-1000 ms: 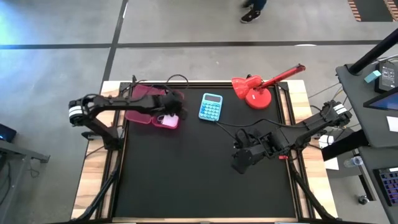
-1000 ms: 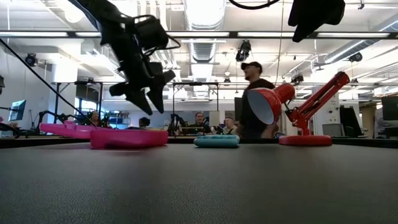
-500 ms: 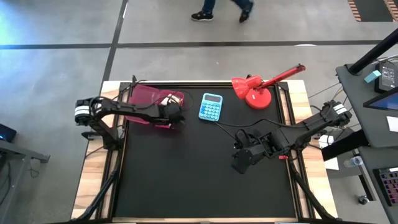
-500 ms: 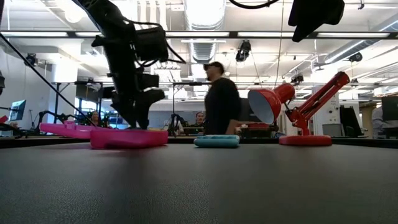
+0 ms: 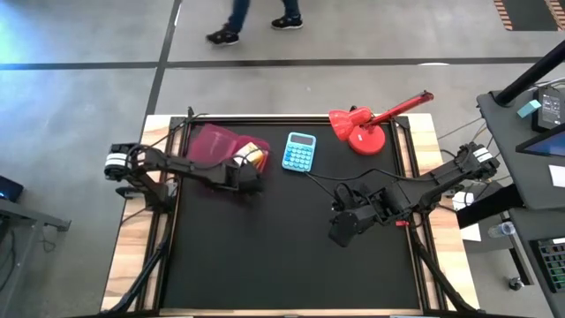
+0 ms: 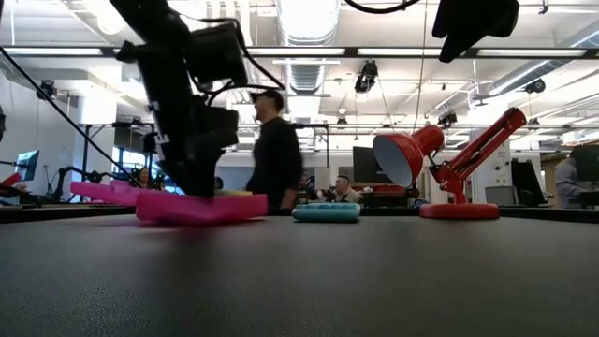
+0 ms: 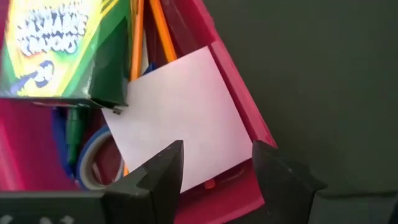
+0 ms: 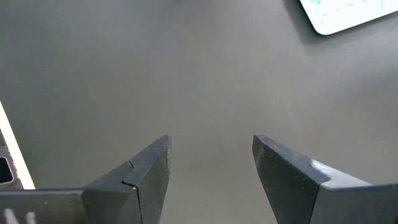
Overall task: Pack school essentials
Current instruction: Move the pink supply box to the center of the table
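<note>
Surface: a black mat (image 5: 282, 256) covers the table, with bare wooden edges showing at the frame's left and right sides.
Room: grey concrete floor with dark lines; a person's legs (image 5: 256, 19) cross the top of the high view, and in the low view a person in dark clothes (image 6: 276, 154) stands behind the table under ceiling strip lights.
Pink case (image 5: 212, 146): lies open at the mat's upper left.
Case contents: the wrist view shows a crayon box (image 7: 56, 46), orange pencils (image 7: 149, 34), a green marker (image 7: 73, 127) and a white square pad (image 7: 183, 118) inside it.
Left gripper (image 5: 248, 175): low over the case's near right corner, fingers astride the case's wall; the pad sits just ahead of them.
Right gripper (image 5: 340, 231): hangs above bare mat right of centre, fingers parted, empty.
Calculator (image 5: 299, 151): light blue, just right of the case.
Desk lamp (image 5: 366, 128): red, upper right of the mat.
Change: the left gripper has dropped from above the case down to its rim, and the walker has moved leftward; the right arm has not shifted.
</note>
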You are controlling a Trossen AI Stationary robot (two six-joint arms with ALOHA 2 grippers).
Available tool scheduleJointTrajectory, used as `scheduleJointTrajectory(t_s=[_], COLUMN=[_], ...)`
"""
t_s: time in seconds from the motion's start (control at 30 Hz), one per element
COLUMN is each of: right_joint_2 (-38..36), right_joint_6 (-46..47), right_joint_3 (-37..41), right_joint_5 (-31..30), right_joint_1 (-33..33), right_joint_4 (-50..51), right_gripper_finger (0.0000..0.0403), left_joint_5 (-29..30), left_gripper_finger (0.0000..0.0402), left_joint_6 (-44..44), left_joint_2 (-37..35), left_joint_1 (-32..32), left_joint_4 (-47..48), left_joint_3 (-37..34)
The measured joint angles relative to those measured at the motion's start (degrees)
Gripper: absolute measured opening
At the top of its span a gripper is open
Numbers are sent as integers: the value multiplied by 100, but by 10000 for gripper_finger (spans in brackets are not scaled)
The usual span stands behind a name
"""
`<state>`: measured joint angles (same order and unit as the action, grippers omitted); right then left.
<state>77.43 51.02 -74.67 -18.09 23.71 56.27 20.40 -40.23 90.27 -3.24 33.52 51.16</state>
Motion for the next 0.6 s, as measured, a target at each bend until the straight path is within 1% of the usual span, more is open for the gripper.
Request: scheduleJointTrajectory(t_s=[0.2, 0.33, 0.43, 0.6], right_joint_2=[2, 1, 2, 122], right_joint_6=[96, 99, 108, 109], right_joint_3=[0, 0, 0, 0], right_joint_5=[2, 2, 2, -157], right_joint_1=[4, 4, 4, 15], right_joint_4=[-2, -2, -14, -246], right_gripper_finger=[215, 215, 215, 215], left_joint_5=[-617, -970, -1060, -1069], left_gripper_finger=[176, 176, 176, 176], left_joint_6=[-2, -155, -440, -1043], left_joint_2=[-14, -16, -15, -7], left_joint_1=[656, 1267, 1774, 2411], left_joint_4=[-11, -36, -156, -923], left_joint_3=[28, 38, 56, 66])
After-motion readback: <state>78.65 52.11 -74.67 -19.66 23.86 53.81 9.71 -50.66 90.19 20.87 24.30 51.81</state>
